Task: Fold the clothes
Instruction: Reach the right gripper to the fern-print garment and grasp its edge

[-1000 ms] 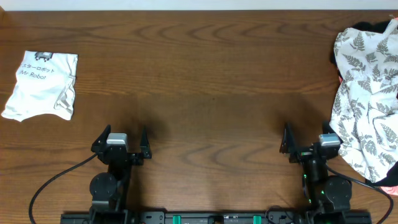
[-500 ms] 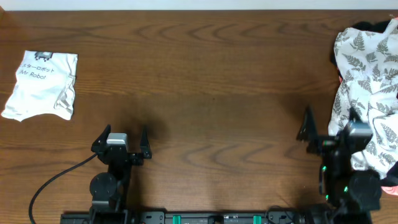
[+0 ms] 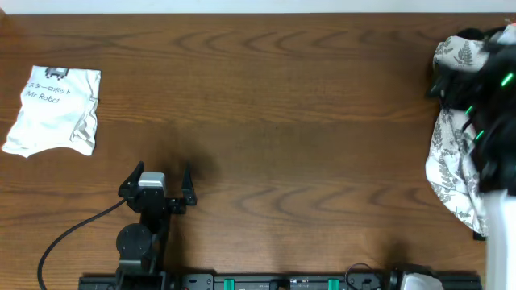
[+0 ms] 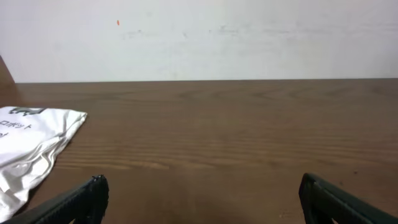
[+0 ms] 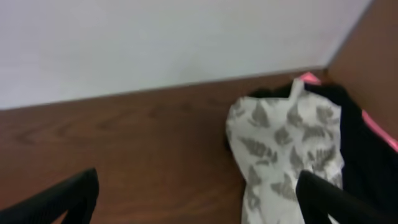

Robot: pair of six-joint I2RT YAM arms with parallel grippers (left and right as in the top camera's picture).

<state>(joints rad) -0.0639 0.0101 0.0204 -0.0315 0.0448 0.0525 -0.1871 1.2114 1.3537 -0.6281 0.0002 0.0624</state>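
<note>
Next: grab the clothes point(image 5: 286, 149)
The right gripper point(image 5: 198, 186), wide open and empty, points at them just ahead; the left gripper point(image 4: 202, 186), open and empty too, is far from them.

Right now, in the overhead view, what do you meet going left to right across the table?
Folded plain white fabric shirt printed "Mr Robot" → left gripper, open → crumpled white fabric garment with grey fern leaves. The right arm overlaps that garment, so I leave it out.
</note>
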